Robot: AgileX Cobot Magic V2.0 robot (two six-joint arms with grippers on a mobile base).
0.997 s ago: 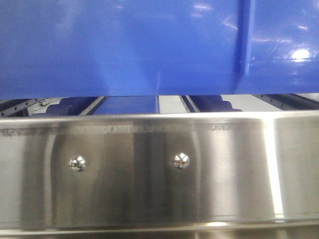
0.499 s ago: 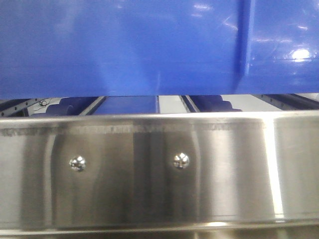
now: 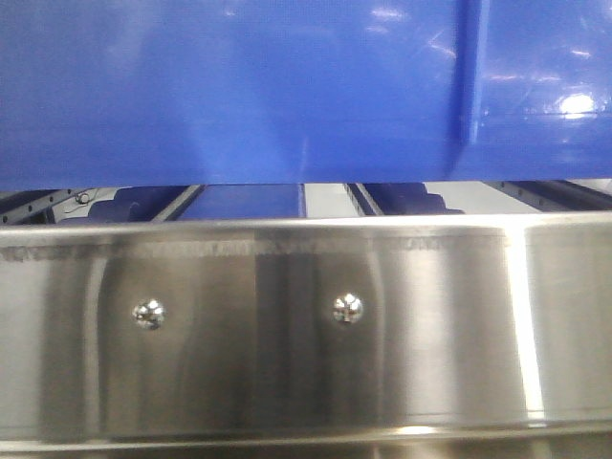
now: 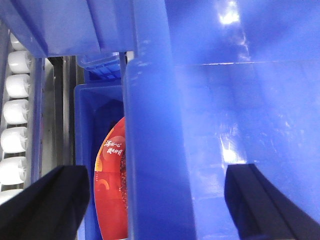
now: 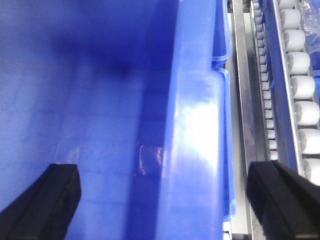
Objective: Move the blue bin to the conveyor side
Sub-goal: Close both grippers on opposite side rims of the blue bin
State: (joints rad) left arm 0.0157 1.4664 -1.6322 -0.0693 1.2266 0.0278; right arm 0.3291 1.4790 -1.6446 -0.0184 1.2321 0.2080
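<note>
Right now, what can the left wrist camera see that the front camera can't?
Only the left wrist view shows the left hand, open, with a dark finger on each side of the blue bin wall. It also shows a red packet with white writing and a row of white rollers. Only the front view shows the shiny steel panel with two round bolts, below the bin. Both views show the glossy blue bin.

Glossy blue bin (image 3: 239, 86); silver steel rack (image 3: 287, 382); white rollers (image 5: 300, 65); red packet (image 4: 110, 175), apparently white-lettered
</note>
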